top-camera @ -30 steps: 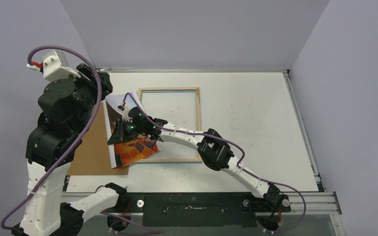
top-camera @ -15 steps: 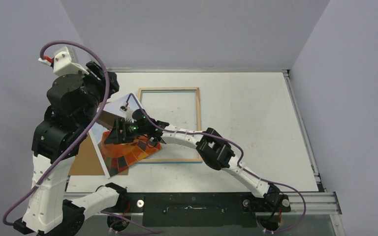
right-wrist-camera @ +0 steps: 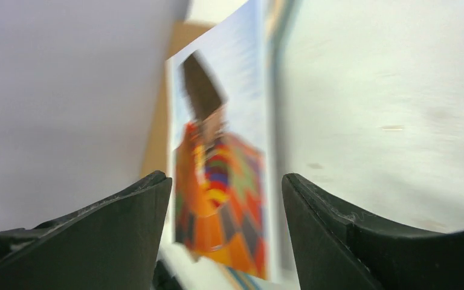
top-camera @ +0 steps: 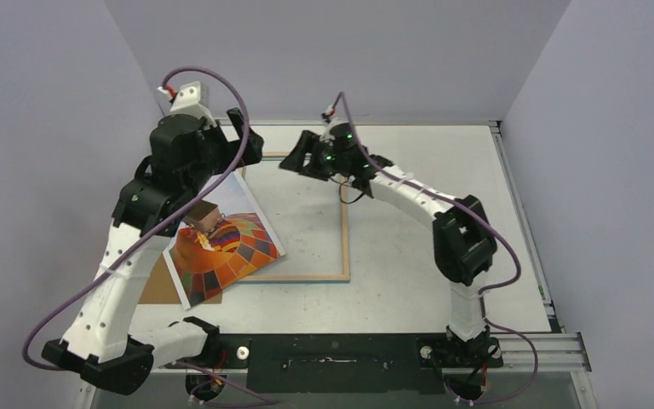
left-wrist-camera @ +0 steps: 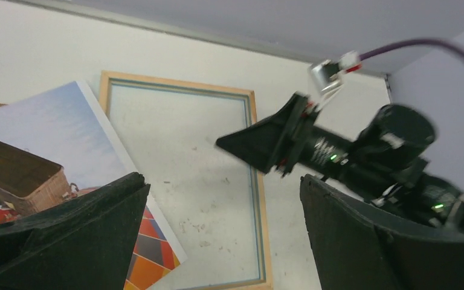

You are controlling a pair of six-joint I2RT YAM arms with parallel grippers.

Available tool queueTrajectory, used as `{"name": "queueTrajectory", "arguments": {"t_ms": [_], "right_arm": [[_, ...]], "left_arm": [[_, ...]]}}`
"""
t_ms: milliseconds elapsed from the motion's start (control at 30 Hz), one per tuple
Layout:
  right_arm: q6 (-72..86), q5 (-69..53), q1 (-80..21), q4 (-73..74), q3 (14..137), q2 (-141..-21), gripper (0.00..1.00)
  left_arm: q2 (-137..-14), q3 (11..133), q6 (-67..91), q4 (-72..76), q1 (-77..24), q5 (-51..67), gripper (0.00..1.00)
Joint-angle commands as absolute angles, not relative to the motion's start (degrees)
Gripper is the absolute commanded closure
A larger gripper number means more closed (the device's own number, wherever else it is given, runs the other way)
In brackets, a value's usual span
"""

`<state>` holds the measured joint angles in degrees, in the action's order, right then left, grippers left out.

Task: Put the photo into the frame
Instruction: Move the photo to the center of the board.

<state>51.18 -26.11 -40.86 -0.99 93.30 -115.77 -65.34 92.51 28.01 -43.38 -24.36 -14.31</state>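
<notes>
The photo (top-camera: 221, 247) now lies face up but skewed, its near-left corner over the brown backing board (top-camera: 155, 288) and its right part across the left rail of the frame (top-camera: 346, 239), not squared inside it. You have let go with both claws: the left gripper (top-camera: 249, 145) stands wide and empty, and the right gripper (top-camera: 293, 162), just now low over the print, has lifted to the far rail, jaws apart, holding nothing. The print likely still needs sliding right and straightening.

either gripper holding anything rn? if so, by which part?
Nothing is held. The left gripper and the right gripper both stand open and empty above the table. The photo lies loose, overlapping the left rail of the frame.
</notes>
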Motion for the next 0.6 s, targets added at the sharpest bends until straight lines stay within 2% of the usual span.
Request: {"name": "queueTrajectory", "arguments": {"t_ms": [0, 167, 267, 300, 400, 567], "right_arm": [[38.85, -12.89, -33.50, 17.28, 88.28, -105.55, 0.31], [32.64, -2.04, -23.33, 29.48, 83.21, -100.83, 0.31], [29.66, 1.70, -14.90, 35.12, 83.45, -101.66, 0.30], [28.51, 2.64, -12.75, 35.57, 83.28, -102.22, 0.29], [25.94, 4.44, -7.65, 36.16, 83.66, -105.34, 0.15], [23.65, 11.58, -3.63, 40.61, 89.42, -113.01, 0.08]], "left_arm": [[-70.36, 89.94, 27.91, -38.29, -23.45, -3.57, 0.03], [-77.06, 84.65, 30.98, -27.10, -23.37, 10.09, 0.03], [-83.31, 82.84, 36.52, -20.23, -23.86, 16.12, 0.08], [-86.21, 83.44, 37.77, -19.31, -24.63, 17.47, 0.09], [-96.68, 87.73, 38.41, -18.61, -28.12, 18.71, 0.12], [-112.95, 99.10, 35.87, -17.50, -33.80, 20.43, 0.17]]}}
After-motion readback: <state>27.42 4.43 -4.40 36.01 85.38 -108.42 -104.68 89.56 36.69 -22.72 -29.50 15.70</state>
